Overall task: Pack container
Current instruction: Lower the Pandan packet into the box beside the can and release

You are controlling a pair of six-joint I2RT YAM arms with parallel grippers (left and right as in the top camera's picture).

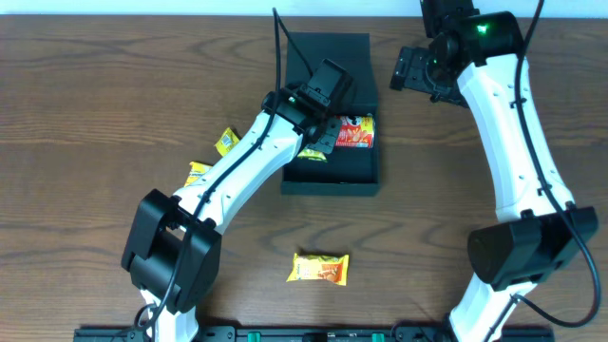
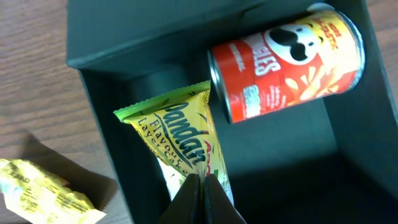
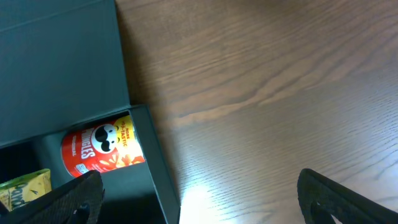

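The left arm (image 1: 237, 161) bends at the elbow and reaches up and to the right. The left gripper (image 2: 202, 183) points down, its jaws pinched tight on a green packet (image 2: 177, 130). The right arm (image 1: 518, 142) stretches far back. The right gripper (image 1: 415, 69) is wide open, its fingers (image 3: 339, 199) far apart, holding nothing.

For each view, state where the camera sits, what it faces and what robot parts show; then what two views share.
Overhead: above table, facing down on container; left arm, right arm show.
Left wrist: over container, facing in; left gripper pinches green packet.
Right wrist: beside container, facing table; open right gripper shows.
Shared: red can.
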